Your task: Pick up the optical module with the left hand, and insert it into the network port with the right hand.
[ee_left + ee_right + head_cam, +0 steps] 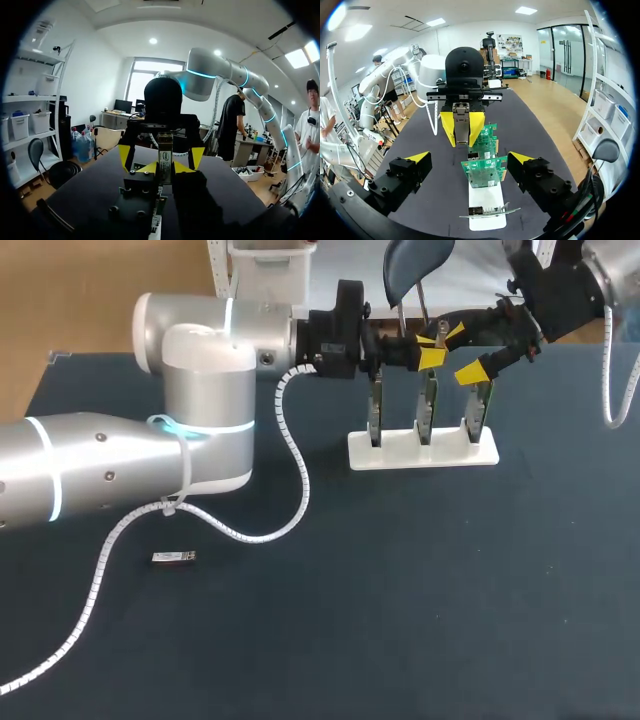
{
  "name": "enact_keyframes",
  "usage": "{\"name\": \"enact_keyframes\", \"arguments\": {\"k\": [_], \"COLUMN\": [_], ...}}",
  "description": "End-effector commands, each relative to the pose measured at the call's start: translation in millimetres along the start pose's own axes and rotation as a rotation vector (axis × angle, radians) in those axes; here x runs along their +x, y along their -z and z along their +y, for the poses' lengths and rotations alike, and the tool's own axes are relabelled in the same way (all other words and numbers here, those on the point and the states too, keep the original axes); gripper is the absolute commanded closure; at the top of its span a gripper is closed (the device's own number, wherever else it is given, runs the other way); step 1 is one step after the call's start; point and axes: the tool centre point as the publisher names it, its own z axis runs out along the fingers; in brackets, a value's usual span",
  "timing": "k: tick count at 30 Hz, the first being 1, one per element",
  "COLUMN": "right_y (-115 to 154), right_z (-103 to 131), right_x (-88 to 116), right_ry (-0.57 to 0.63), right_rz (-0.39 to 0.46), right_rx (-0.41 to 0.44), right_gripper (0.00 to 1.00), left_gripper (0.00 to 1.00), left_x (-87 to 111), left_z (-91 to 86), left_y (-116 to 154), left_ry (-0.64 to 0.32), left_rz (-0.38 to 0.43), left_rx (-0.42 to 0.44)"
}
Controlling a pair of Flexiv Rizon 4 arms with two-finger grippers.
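At the far left my left arm [120,465] comes in across the dark table [400,620], with its white spiral cable [297,470] hanging in a loop down to the tabletop. Just in front of the arm's elbow a loose module [173,557] lies flat on the table, well apart from everything else.

Following the arm to the right, I see the left gripper [430,355] up in the air over the white stand [400,452]. Its yellow tips are drawn in narrow and pinch the optical module [461,125] from two sides. In the right wrist view the module's metal body shows plainly between those tips, with its end pointing toward my other arm. It is off the table, above the row of three green network cards [425,410] that stand upright in the stand, about over the middle one.

Furthest right, the right gripper [463,352] comes down from the upper right corner and faces the left one head-on. Its fingers are spread wide and hold nothing. In the left wrist view its two yellow tips stand one on each side of the module, close to it, and I can see no contact. In its own view its fingers flank the nearest card without touching it.
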Motion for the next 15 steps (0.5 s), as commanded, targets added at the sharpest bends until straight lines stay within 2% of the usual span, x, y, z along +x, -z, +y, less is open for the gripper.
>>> {"name": "enact_keyframes", "arguments": {"k": [1, 15], "right_y": [-0.2, -0.2], "right_z": [-1.2, -1.2], "right_x": [-0.2, -0.2], "right_ry": [0.0, 0.0], "right_rz": [0.0, 0.0], "right_rx": [-0.002, -0.002], "right_gripper": [0.0, 0.0], "left_gripper": [1.0, 1.0], "left_x": [-0.2, -0.1], "left_z": [2.5, 2.8], "left_y": [-1.6, -1.2], "left_ry": [-0.002, -0.009], "left_rz": [-0.001, 0.008], "left_rx": [0.004, 0.003]}}
